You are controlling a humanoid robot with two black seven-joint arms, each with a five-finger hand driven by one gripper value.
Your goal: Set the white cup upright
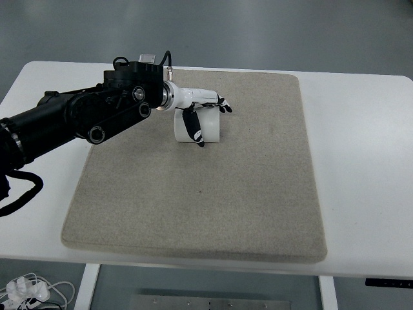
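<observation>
Cup (205, 125), white and lying on its side on the mat (193, 194), toward the mat's far part. Left hand (201, 110) poised over it: fingers (222, 106) extended across the cup's top, thumb (193, 128) hanging down its near face, so the hand is open around the cup and appears not to have closed on it; firm contact cannot be confirmed. Right hand not visible.

Technique, as judged: close fingers and thumb on opposite sides of the wall before rotating, then tip the cup about its base rim and release only once it stands.

Materials: cup smooth, cylindrical, likely rigid and prone to roll; mat beige, felt-like, rounded corners, offering friction; table (361, 142) white, smooth, hard.
</observation>
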